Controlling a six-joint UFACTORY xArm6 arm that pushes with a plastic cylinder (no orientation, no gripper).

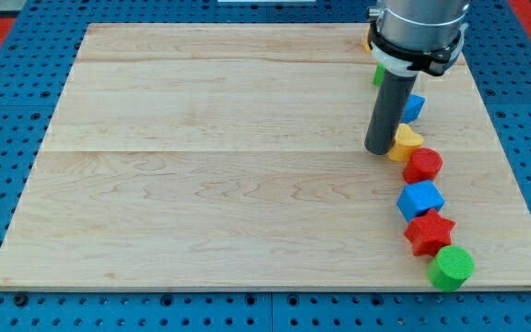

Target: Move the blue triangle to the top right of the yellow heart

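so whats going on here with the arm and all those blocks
A robot arm ending in a dark rod is pushing blocks on a wooden board. My tip sits against the left side of the yellow heart. The blue triangle peeks out just above-right of the heart, partly hidden by the rod. Below them run a red round block, blue cube, red star and green cylinder.

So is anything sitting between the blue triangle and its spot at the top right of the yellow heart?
Nothing visible does. The blue triangle already lies just up and to the view's right of the yellow heart, half hidden behind the rod. My tip rests against the heart's left edge. The red block sits on the heart's lower right, outside that path.
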